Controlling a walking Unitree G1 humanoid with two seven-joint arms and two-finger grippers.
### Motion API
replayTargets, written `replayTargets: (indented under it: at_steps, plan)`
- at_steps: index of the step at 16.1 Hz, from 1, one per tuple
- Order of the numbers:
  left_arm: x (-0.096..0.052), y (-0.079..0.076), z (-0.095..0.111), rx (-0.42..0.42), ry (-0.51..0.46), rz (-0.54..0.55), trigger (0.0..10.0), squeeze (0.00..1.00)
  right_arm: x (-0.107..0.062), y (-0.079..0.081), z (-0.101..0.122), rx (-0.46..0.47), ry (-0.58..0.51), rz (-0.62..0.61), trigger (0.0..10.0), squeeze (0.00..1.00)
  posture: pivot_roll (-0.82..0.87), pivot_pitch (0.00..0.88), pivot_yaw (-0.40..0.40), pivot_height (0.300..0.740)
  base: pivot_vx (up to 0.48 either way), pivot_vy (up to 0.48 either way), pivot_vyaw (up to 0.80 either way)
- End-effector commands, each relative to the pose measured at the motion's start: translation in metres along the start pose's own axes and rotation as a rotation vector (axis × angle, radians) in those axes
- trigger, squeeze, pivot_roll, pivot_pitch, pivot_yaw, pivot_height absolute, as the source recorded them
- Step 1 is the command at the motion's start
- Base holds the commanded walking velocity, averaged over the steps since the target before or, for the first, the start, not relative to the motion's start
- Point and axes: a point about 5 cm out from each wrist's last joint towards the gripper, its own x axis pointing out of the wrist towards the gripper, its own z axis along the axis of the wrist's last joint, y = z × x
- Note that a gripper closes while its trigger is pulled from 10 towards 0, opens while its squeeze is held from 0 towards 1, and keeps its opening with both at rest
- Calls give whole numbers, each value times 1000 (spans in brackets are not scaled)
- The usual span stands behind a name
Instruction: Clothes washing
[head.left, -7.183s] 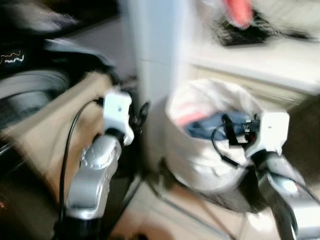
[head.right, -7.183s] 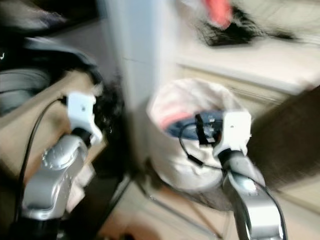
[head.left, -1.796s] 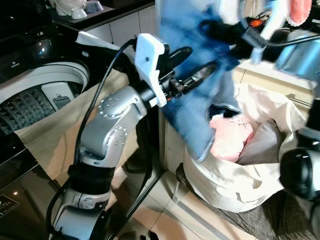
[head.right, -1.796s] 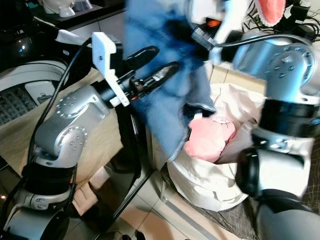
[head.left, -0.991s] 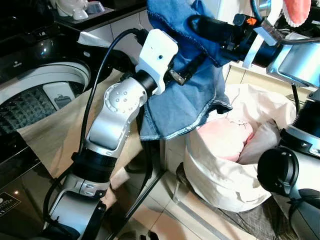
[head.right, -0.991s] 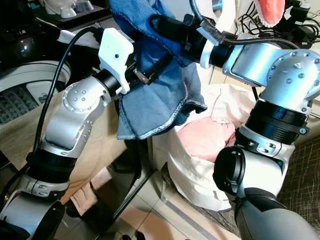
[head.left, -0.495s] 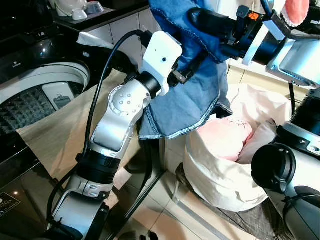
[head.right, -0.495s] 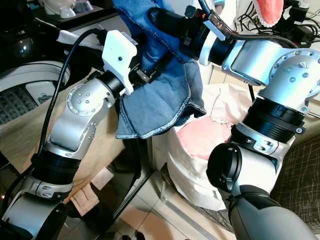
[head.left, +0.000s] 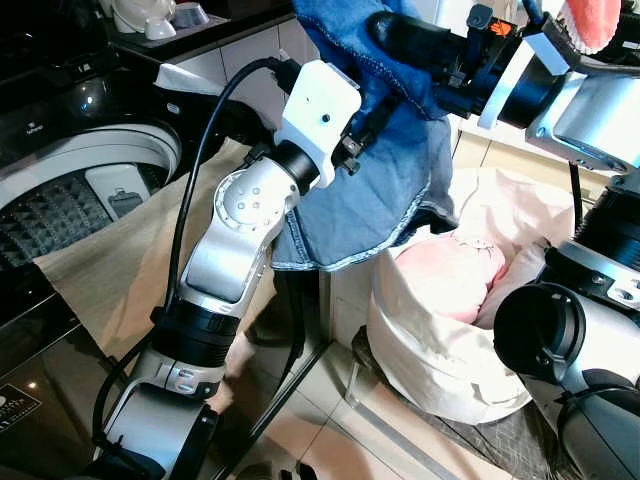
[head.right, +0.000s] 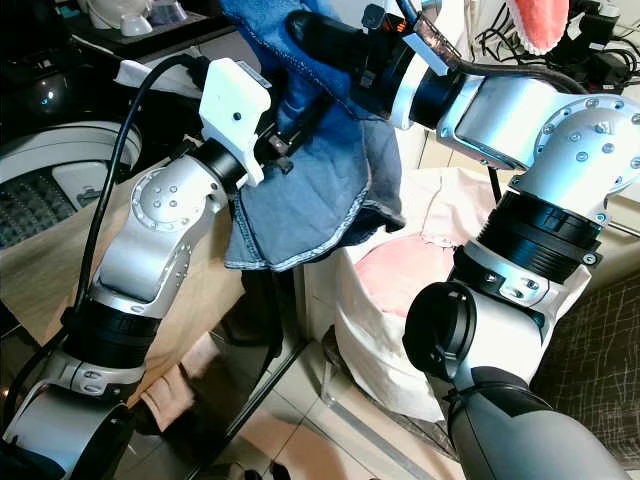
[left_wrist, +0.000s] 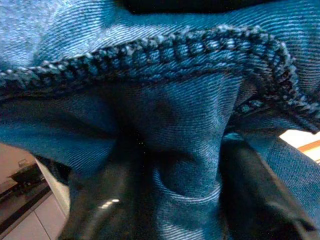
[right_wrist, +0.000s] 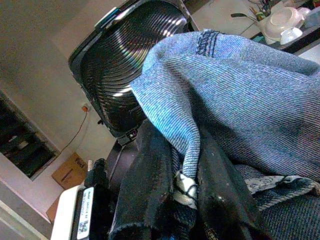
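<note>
A blue denim garment (head.left: 375, 195) hangs in the air between both arms, above a white laundry bag (head.left: 450, 345). My left gripper (head.left: 364, 118) reaches into the denim from the left and is shut on it; in the left wrist view the cloth (left_wrist: 170, 145) bunches between the black fingers (left_wrist: 97, 202). My right gripper (head.left: 388, 32) comes in from the upper right, shut on the garment's top edge; a fold (right_wrist: 187, 150) is pinched between its fingers (right_wrist: 150, 185). A pink garment (head.left: 445, 285) lies in the bag. The top-loading washing machine (head.left: 75, 185) stands open at the left.
A beige cloth (head.left: 115, 275) drapes over the washer's front corner. A dark counter with white cups (head.left: 145, 15) runs behind the washer. A pink cloth (head.left: 595, 20) sits on the light counter at the top right. Tiled floor (head.left: 330, 430) lies below the bag.
Both grippers have carried the denim slightly up and to the left; its lower hem now hangs a little higher over the bag.
</note>
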Motion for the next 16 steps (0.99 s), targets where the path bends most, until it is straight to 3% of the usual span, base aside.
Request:
replayTargets:
  at_steps: [1,5,8,9,13,15,16]
  plan:
    - [-5,9,-18,1,96,55,0,0,3,25,9,-66,-5,119,0,0,-37,0,20,740,0,0,0]
    - [-7,25,-13,12,70,140,0,0,1,25,10,-78,-15,100,0,0,-37,0,20,740,0,0,0]
    - [-12,50,-7,39,45,246,0,0,0,26,9,-114,-40,95,0,0,-36,0,23,740,0,0,0]
    - [-14,58,-4,53,35,280,0,0,-1,25,9,-126,-44,90,10000,1000,-37,0,25,740,0,0,0]
    - [-18,85,3,104,24,370,0,0,-1,24,7,-127,-43,105,10000,1000,-31,0,23,740,0,0,0]
    - [-24,124,10,219,56,511,0,0,-2,24,4,-159,-35,103,10000,1000,-26,0,22,740,0,0,0]
    - [-26,132,12,248,68,541,0,0,-2,24,3,-172,-31,94,10000,1000,-26,0,22,740,0,0,0]
